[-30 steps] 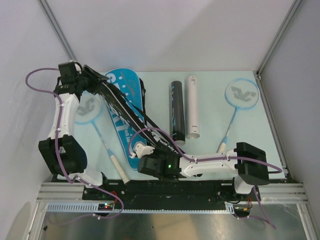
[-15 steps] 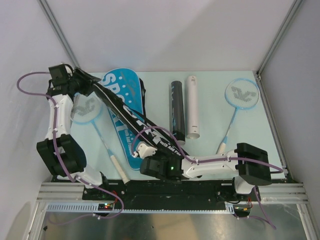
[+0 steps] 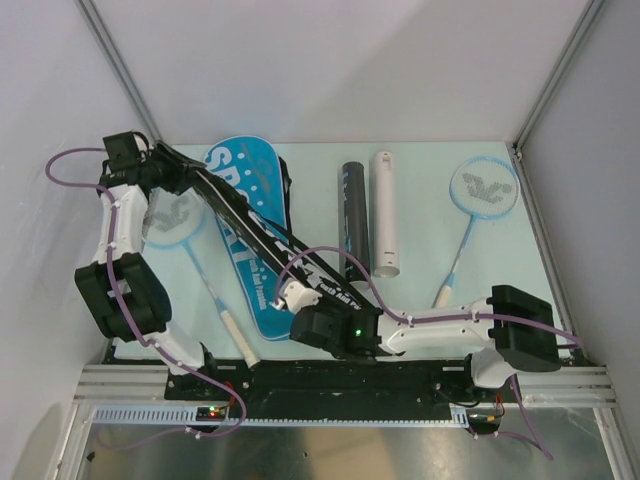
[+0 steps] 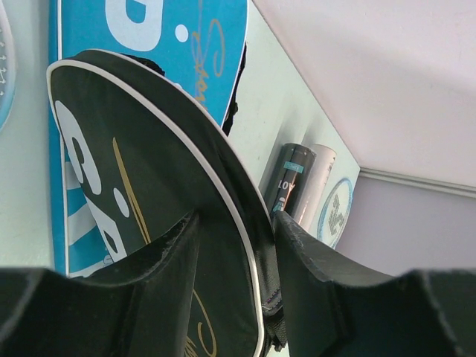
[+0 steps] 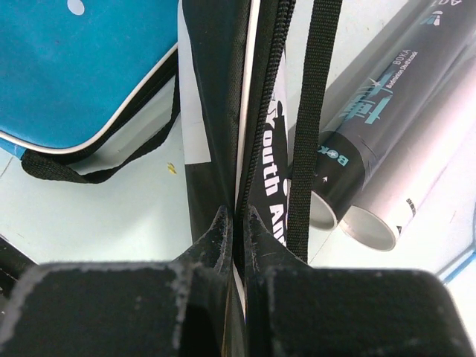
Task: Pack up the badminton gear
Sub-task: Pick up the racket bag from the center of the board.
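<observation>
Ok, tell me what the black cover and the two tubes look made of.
Black cover: flexible synthetic fabric, slight sheen, with white piping, a zip and webbing strap. Black tube: smooth, glossy printed wall, likely plastic or coated card. White tube: plain matte wall, card or plastic; cannot tell which.

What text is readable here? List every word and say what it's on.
"SPO": blue cover, rest hidden by the black cover.
"outh A": black cover, cut off at both ends.
"BOK": black tube, cut off.
"LOV": black tube, left wrist view.
Tube's small print: too blurred to read.
</observation>
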Action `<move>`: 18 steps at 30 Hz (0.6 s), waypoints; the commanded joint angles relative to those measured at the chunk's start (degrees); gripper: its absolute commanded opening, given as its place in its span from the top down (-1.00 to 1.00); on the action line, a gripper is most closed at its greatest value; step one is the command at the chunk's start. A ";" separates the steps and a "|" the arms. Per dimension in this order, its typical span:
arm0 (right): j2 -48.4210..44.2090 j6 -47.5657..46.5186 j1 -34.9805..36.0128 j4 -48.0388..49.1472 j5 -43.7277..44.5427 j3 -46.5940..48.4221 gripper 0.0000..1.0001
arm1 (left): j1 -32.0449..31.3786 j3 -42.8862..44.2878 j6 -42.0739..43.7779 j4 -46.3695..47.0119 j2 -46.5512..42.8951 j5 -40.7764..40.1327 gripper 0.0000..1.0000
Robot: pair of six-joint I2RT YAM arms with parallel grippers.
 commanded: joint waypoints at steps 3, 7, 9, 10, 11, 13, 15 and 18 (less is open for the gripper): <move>-4.30 -0.99 -0.67 4.68 -3.37 -2.80 1.00 | 0.51 1.27 2.09 -0.24 0.86 0.60 0.07; -5.17 -1.03 -1.57 5.46 -4.99 -3.63 0.96 | 0.50 0.32 2.29 -0.29 1.15 0.52 0.29; -6.10 -0.53 -2.29 6.17 -6.99 -3.87 0.90 | 0.48 -0.12 2.26 -0.30 0.73 0.59 0.47; -6.87 -0.14 -2.73 6.56 -8.08 -3.89 0.87 | 0.44 -0.28 2.19 -0.30 0.41 0.45 0.55; -7.69 0.40 -3.13 7.23 -9.69 -3.90 0.82 | 0.46 -0.45 2.12 -0.30 0.03 0.30 0.64; -10.11 1.60 -4.55 8.53 -14.76 -3.87 0.71 | 0.45 -0.80 1.93 -0.30 -0.74 -0.06 0.80; -12.47 4.32 -6.70 8.48 -20.53 -2.91 0.58 | 0.47 -1.19 1.86 -0.25 -1.34 -0.46 0.93; -15.35 9.58 -10.93 8.89 -27.77 -1.74 0.43 | 0.43 -2.10 1.51 -0.26 -1.89 -0.37 0.99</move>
